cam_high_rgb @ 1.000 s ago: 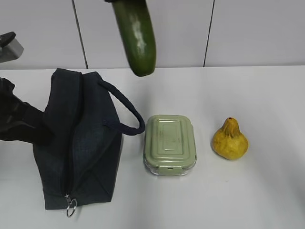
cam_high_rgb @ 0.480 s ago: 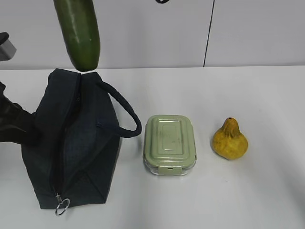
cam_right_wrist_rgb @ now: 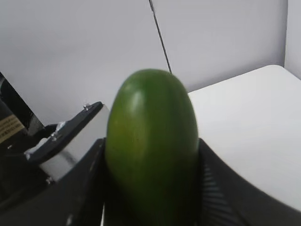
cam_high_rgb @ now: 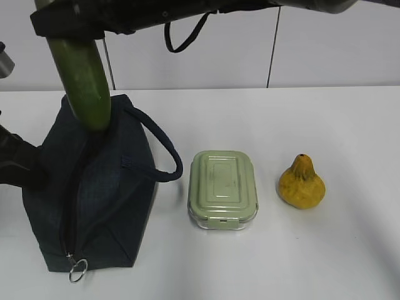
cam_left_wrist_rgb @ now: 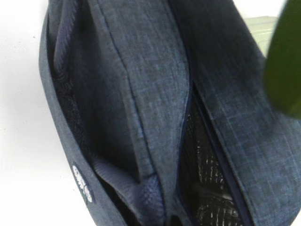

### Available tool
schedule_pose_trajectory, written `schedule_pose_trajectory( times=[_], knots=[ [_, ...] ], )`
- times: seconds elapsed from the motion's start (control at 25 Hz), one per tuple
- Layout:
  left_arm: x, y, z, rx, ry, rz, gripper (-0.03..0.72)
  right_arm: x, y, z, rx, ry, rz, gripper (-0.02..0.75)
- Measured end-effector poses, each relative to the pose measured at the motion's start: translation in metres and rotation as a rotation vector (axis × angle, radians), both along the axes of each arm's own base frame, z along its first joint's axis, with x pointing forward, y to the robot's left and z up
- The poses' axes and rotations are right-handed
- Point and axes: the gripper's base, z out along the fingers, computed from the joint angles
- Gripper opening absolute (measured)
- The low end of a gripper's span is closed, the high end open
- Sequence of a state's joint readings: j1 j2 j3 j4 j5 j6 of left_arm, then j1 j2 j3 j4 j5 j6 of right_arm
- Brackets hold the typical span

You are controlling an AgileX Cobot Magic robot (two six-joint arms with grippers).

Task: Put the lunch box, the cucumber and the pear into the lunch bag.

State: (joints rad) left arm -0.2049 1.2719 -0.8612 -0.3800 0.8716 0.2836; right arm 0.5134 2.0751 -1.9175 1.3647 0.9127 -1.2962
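Cucumber is clamped nearly upright in the right gripper, its lower end hung just over the open zip of the lunch bag, while the left gripper is shut on the bag's fabric.

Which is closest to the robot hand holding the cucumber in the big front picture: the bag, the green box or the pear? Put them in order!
From the right gripper, top left, holding the cucumber:
1. Lunch bag, directly below on the left.
2. Lunch box, in the middle.
3. Pear, far right.
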Motion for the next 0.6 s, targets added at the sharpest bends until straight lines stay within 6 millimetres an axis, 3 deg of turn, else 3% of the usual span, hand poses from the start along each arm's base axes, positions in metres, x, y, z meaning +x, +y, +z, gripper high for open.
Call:
schedule_pose_trajectory(
  times=[0.28,0.6],
  knots=[
    [0.0,0.0,0.0,0.0,0.0,0.0,0.002,0.011,0.009,-0.028,0.012,0.026,0.001,0.356],
    [0.0,0.0,0.0,0.0,0.001,0.0,0.002,0.019,0.013,-0.042,0.055,0.05,-0.012,0.388]
  ],
)
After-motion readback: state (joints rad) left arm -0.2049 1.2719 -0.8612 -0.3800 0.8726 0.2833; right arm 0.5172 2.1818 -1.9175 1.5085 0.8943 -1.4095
